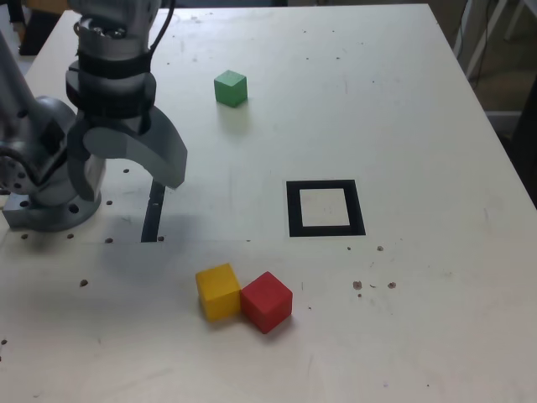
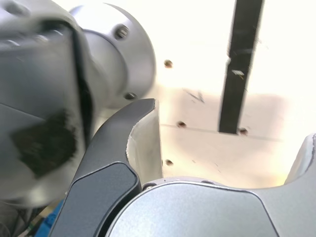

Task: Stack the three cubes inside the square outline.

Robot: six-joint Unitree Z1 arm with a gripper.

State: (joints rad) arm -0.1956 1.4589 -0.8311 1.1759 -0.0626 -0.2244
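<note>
Grey fingers (image 1: 126,172) gape wide, empty, near the arm's base. 3 matte cubes wait outside the black square outline (image 1: 325,208): yellow (image 1: 218,290) touching red (image 1: 267,300), green (image 1: 230,87) apart. Best grab green first, squarely.

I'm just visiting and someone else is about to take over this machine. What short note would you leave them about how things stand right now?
Pincer: open, empty, hanging above the table near the arm's base, by the black strip.
Green cube: alone at the far side.
Yellow cube and red cube: touching, at the near side.
Square outline: nothing in it.
Done: nothing stacked.
Left: put one cube in the outline, stack the other two on it.
</note>
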